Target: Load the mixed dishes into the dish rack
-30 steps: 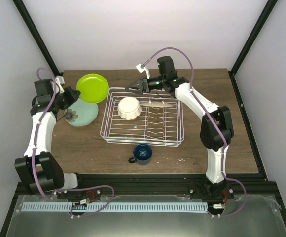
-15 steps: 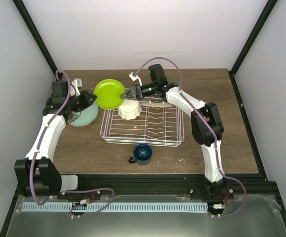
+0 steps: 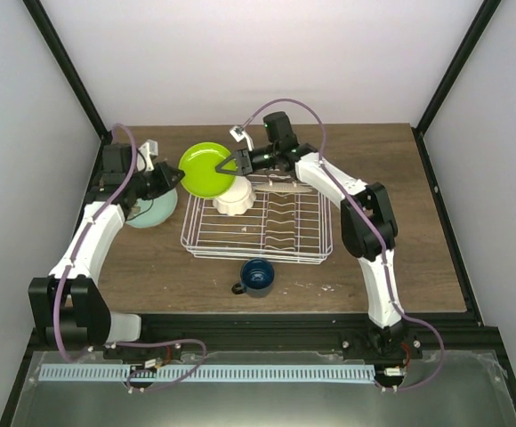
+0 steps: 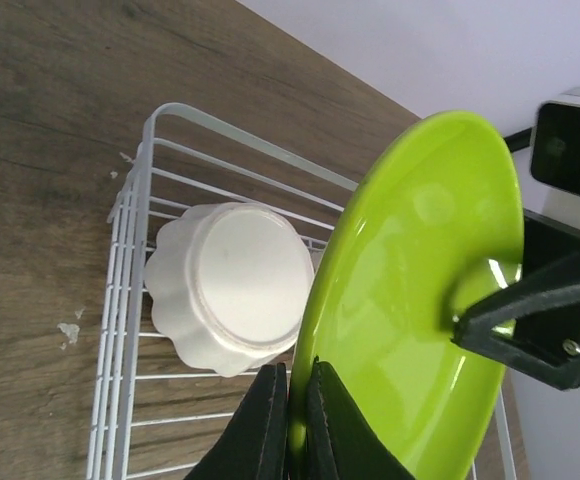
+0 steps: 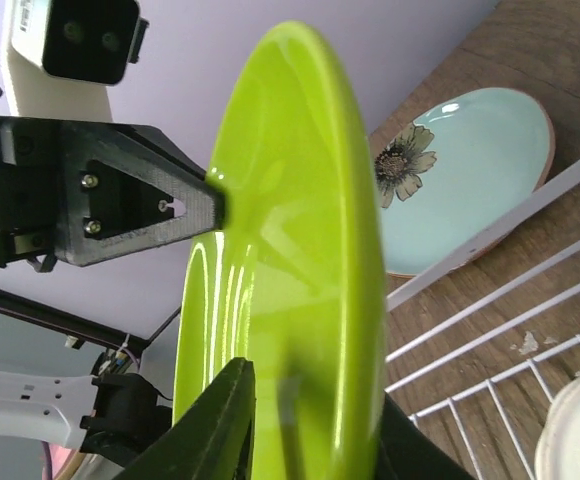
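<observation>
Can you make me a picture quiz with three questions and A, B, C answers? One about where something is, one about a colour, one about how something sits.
1. Where is the dark blue mug?
A. on the table in front of the dish rack
B. inside the rack
C. in a gripper

2. What colour is the dish that the left gripper holds?
A. red
B. black
C. lime green

3. How does the cream bowl sit in the rack?
A. on its edge
B. upside down
C. right way up

Answers: 1 A, it stands on the wood nearer than the rack. 2 C, both wrist views show bright lime green. 3 B, its flat base faces up.
</observation>
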{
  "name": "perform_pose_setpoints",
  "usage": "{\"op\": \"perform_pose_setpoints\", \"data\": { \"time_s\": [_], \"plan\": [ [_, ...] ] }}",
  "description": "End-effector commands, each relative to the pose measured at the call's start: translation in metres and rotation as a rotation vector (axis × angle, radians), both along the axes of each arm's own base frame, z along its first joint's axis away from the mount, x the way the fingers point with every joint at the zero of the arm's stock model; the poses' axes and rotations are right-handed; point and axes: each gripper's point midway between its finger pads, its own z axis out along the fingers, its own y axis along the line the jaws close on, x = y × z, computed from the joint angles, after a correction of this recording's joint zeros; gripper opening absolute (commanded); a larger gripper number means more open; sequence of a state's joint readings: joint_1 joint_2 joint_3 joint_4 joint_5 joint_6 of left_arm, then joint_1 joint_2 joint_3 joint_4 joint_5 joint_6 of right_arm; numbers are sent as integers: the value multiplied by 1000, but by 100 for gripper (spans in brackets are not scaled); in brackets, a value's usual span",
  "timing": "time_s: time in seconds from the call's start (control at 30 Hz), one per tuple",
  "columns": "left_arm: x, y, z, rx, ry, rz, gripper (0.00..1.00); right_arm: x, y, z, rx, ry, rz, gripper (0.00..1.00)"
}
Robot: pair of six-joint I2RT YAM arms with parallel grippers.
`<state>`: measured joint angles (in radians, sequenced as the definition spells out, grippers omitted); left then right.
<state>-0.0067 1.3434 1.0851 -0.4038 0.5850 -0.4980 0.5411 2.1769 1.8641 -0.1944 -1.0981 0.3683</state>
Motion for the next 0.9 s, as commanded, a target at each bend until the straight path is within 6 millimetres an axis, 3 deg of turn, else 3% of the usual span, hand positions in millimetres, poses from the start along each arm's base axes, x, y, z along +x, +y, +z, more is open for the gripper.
{"op": "perform_pose_setpoints", "data": {
  "time_s": [0.0, 0.07, 0.2, 0.27, 0.43, 0.57, 0.73, 0.87],
  "plan": [
    [9, -6, 9, -27, -30, -12, 2, -12, 7, 28, 55, -78, 67, 19],
    [10, -7, 8, -32, -29, -18, 6, -12, 6, 26, 47, -82, 63, 15],
    [11, -8, 8, -33, -25, -24, 43, -8, 3, 28, 12, -139, 26, 7],
    [11, -7, 9, -25, -28, -17, 54, -4, -2, 33, -9, -188, 0, 2],
    [11, -4, 17, -2, -38, -15, 63, 12, -22, 45, -42, -262, -76, 1],
    [12, 10, 40, 32, -81, 23, 70, 29, -49, 50, -143, -382, -171, 1],
    [16, 59, 79, 47, -165, 140, 86, 33, -81, 49, -345, -550, -259, 1],
    [25, 82, 84, 115, -166, 183, 87, 23, -105, 53, -449, -635, -301, 1]
  ]
}}
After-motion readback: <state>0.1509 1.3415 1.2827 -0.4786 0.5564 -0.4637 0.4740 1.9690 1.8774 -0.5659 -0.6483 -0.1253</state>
